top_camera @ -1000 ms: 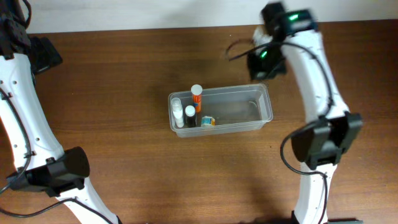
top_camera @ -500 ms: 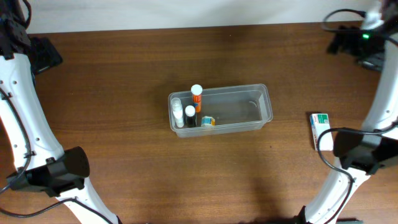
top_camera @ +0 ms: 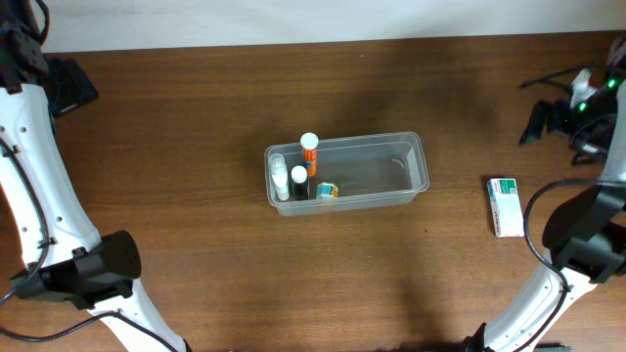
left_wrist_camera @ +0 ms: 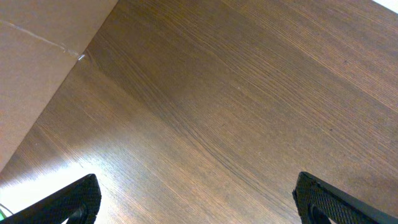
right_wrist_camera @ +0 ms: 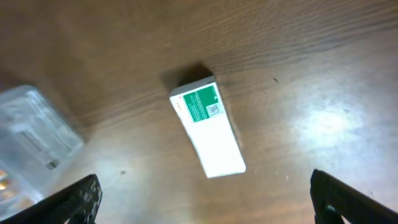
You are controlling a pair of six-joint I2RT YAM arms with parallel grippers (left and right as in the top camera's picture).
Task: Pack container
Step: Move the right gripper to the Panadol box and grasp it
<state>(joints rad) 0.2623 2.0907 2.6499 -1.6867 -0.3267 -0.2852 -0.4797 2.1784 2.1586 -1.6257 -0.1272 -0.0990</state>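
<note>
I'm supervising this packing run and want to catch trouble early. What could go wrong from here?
1. The medicine box lies flat on the table, so the open right pincer may slide it rather than lift it.
2. The container already holds upright bottles at its left end; a careless drop could topple them.
3. The tub looks light, so a bump from the box might shift it.

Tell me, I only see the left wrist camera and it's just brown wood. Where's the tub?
Observer: The clear plastic rectangular container sits mid-table in the overhead view.
Operator: Is anything inside it?
Observer: Yes, small bottles stand at its left end, including an orange bottle with a white cap.
Operator: Anything left outside?
Observer: A white-and-green medicine box lies flat on the wooden table, right of the container, below the right end effector, which is open and empty.
</note>
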